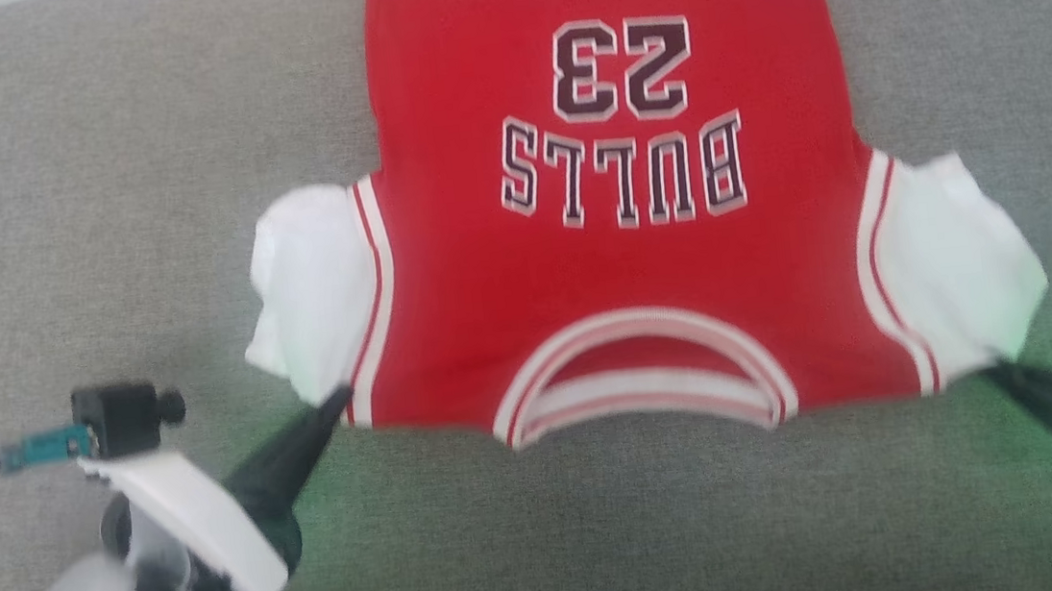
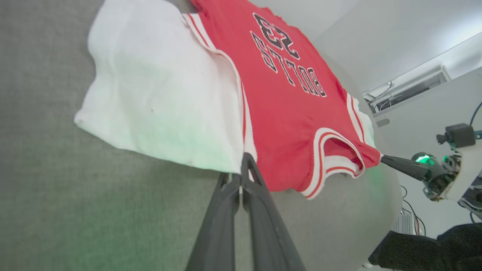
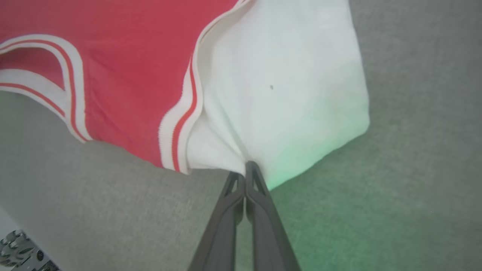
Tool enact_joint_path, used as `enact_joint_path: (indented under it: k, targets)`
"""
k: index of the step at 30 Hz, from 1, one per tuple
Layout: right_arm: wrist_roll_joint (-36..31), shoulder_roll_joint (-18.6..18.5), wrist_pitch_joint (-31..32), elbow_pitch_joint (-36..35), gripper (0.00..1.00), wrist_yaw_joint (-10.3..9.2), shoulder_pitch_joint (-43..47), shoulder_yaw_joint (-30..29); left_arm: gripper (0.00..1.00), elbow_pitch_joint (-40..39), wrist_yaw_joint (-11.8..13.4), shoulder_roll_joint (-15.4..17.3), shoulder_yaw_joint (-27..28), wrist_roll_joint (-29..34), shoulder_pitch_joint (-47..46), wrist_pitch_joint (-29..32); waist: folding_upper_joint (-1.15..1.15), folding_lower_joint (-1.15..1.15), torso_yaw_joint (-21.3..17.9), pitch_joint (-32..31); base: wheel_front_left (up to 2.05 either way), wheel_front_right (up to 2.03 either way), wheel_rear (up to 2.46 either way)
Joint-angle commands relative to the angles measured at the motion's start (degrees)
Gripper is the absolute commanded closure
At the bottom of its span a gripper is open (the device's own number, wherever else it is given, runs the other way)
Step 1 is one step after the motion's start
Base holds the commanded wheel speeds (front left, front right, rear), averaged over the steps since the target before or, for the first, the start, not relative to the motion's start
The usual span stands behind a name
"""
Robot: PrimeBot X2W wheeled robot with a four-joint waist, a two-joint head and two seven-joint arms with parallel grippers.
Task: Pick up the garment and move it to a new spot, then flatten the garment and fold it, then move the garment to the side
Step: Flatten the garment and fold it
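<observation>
The garment (image 1: 619, 258), a red jersey with "BULLS 23" in black white-outlined letters, lies spread on the grey surface (image 1: 95, 231) with its neckline toward me and the print upside down. White sleeves stick out past both striped armholes. My left gripper (image 1: 340, 397) is shut on the near left shoulder corner; in the left wrist view its closed tips (image 2: 244, 160) pinch the edge where white sleeve meets red. My right gripper (image 1: 987, 372) is shut on the near right corner, and in the right wrist view the white sleeve (image 3: 286, 82) puckers into its tips (image 3: 248, 167).
Grey fabric stretches to both sides of the garment and in front of it (image 1: 646, 535). The left wrist's camera and cable (image 1: 118, 419) sit at the lower left. The left wrist view shows a pale wall with a wall-mounted unit (image 2: 406, 88) past the surface's far edge.
</observation>
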Motion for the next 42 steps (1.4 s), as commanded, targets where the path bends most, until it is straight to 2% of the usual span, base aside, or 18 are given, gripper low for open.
enact_joint_path:
  k: [1,8,12,13,18,22,31,39,40,41,42]
  targets:
    - [-1.0,0.4,3.1,-2.7,1.0,-0.14,4.2,-2.4,1.0,-1.7,-0.1,1.7,-0.4,0.8,2.7,0.2,0.0,0.0,0.3,-0.3,0.0,0.0,0.0]
    - [-3.3,3.4,16.3,-15.9,1.0,-0.13,20.0,-12.2,1.0,-9.3,2.0,7.4,-2.0,0.5,10.4,0.9,0.0,0.0,0.8,-0.6,0.0,0.0,0.0]
    - [-5.4,7.8,20.5,-22.5,1.0,-0.13,25.1,-18.9,1.0,-12.4,3.8,8.9,-1.2,0.8,13.0,-1.1,0.0,0.0,1.2,-0.7,0.0,0.0,0.0]
    - [-5.4,7.8,20.5,-22.5,1.0,-0.13,25.1,-18.9,1.0,-12.4,3.8,8.9,-1.2,0.8,13.0,-1.1,0.0,0.0,1.2,-0.7,0.0,0.0,0.0]
    - [-8.1,12.2,24.8,-25.4,1.0,-0.12,23.9,-20.7,1.0,-10.7,4.2,6.2,-2.7,2.7,11.6,-1.5,0.0,0.0,1.6,-0.8,0.0,0.0,0.0]
    - [-11.2,13.3,26.7,-21.7,1.0,-0.12,20.4,-18.5,1.0,-5.3,4.2,2.2,-5.1,5.3,8.9,-0.7,0.0,0.0,2.0,-0.7,0.0,0.0,0.0]
    - [-16.9,11.9,22.0,-10.8,1.0,-0.14,16.4,-12.6,1.0,4.3,2.4,-4.1,-7.2,5.9,6.5,-1.3,0.0,0.0,2.5,0.6,0.0,0.0,0.0]
    - [-17.1,11.5,17.8,-6.7,1.0,-0.2,13.4,-8.4,1.0,11.1,2.2,-7.0,-8.4,7.4,5.0,-2.0,0.0,0.0,2.1,0.8,0.0,0.0,0.0]
    - [-17.1,11.4,17.0,-7.0,0.82,-0.2,12.9,-8.3,1.0,11.5,2.1,-7.2,-8.5,7.3,4.9,-2.1,0.0,0.0,2.0,0.8,0.0,0.0,0.0]
    - [-16.8,11.3,16.4,-7.3,0.47,-0.2,12.5,-8.2,1.0,11.8,1.9,-7.2,-8.5,7.2,4.9,-2.3,0.0,0.0,1.9,0.7,0.0,0.0,0.0]
    - [-16.4,11.1,16.0,-7.9,0.0,-0.19,12.2,-8.3,1.0,12.0,1.8,-7.3,-8.4,7.0,4.8,-2.5,0.0,0.0,1.7,0.6,0.0,0.0,0.0]
